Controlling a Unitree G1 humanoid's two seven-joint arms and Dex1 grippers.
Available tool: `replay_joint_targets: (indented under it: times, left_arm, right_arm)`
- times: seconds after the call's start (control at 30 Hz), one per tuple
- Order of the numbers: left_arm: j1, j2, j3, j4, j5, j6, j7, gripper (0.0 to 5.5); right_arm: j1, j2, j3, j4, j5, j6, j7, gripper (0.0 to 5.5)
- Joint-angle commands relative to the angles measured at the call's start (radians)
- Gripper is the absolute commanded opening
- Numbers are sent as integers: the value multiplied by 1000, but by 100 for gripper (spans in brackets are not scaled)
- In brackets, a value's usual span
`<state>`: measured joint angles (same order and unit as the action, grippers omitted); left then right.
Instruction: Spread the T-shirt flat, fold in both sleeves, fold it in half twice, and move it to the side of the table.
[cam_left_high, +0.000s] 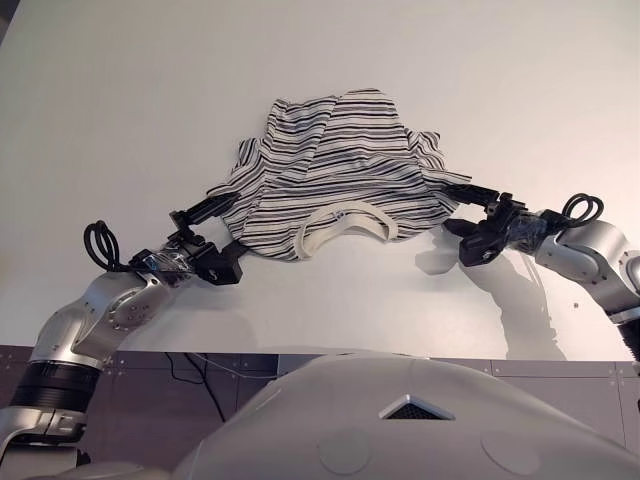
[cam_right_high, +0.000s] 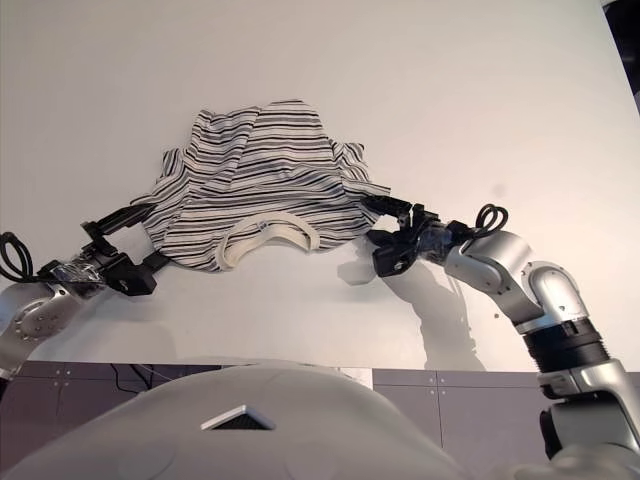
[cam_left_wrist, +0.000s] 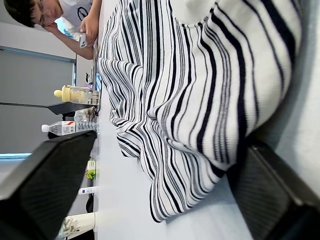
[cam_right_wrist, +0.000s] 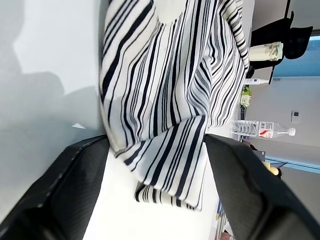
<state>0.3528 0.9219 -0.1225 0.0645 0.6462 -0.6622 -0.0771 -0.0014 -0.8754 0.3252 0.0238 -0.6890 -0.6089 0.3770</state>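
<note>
I am holding my left fingers (cam_left_high: 222, 236) spread wide at the near left edge of the striped T-shirt (cam_left_high: 330, 160), with its bunched sleeve sitting between them. My right fingers (cam_left_high: 452, 208) are partly open, flanking the cloth at the shirt's near right edge. The T-shirt is lying crumpled and rumpled in the middle of the white surface (cam_left_high: 120, 80), its pale collar pointing toward me, between my two arms.

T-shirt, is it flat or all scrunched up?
Scrunched up. The T-shirt lies bunched in wrinkles and folds on the table, not spread flat.
</note>
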Motion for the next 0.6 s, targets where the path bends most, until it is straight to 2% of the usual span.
replay_joint_targets:
  times: [0.03, 0.1, 0.2, 0.47, 0.6]
  left_arm:
    - [44, -38, -82, 77, 102, 40, -5, 376]
    - [15, -44, -93, 100, 107, 41, 7, 349]
    - [-4, -39, -108, 116, 115, 33, 19, 301]
    - [-7, -26, -128, 151, 140, 14, 93, 175]
    - [11, -23, -114, 146, 175, -6, 191, 138]
  right_arm:
    - [-27, 52, 41, 66, -62, 12, -26, 346]
    - [-32, 63, 45, 78, -70, 18, -40, 346]
    - [-27, 65, 52, 89, -80, 18, -54, 304]
    - [6, 65, 68, 89, -93, 18, -86, 159]
    - [12, 85, 75, 94, -92, 38, -92, 92]
